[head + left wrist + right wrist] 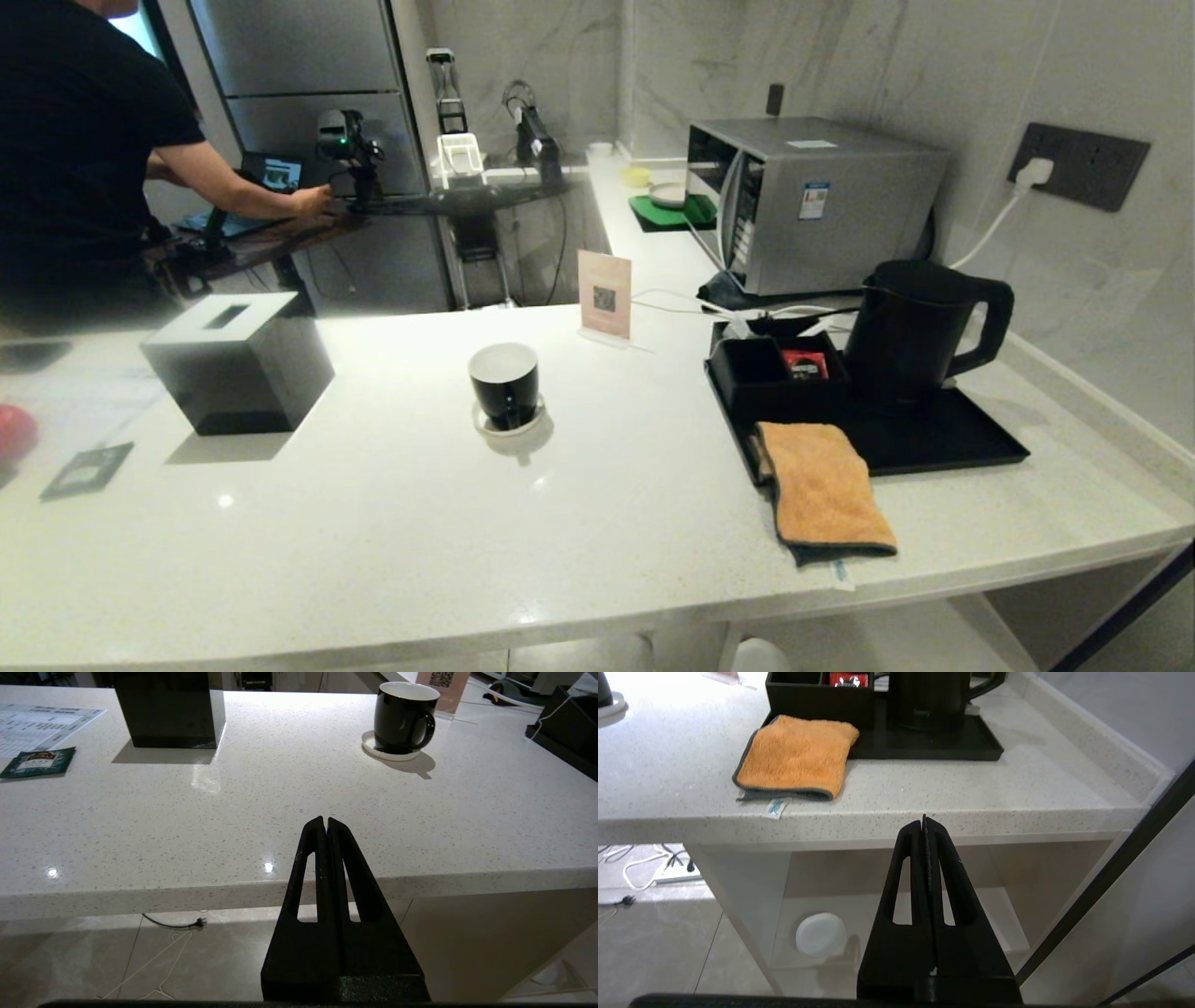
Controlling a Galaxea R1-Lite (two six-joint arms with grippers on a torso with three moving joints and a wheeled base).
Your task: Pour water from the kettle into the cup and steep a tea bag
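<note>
left gripper (326, 820): fingers pressed together, empty, level with desk (289, 812) front edge | right gripper (924, 820): fingers closed, empty, before desk edge | kettle (920, 331): upright on black tray (943, 439), right side | cup (505, 384): on saucer (509, 425), mid-desk, apparently empty | orange cloth (822, 490): overlapping tray's front corner

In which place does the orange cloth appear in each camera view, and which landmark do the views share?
Head view: orange cloth lies lower right of centre, half on the black tray.
Left wrist view: not in it.
Right wrist view: upper left of centre, beside the tray.
Shared landmark: the white countertop.
</note>
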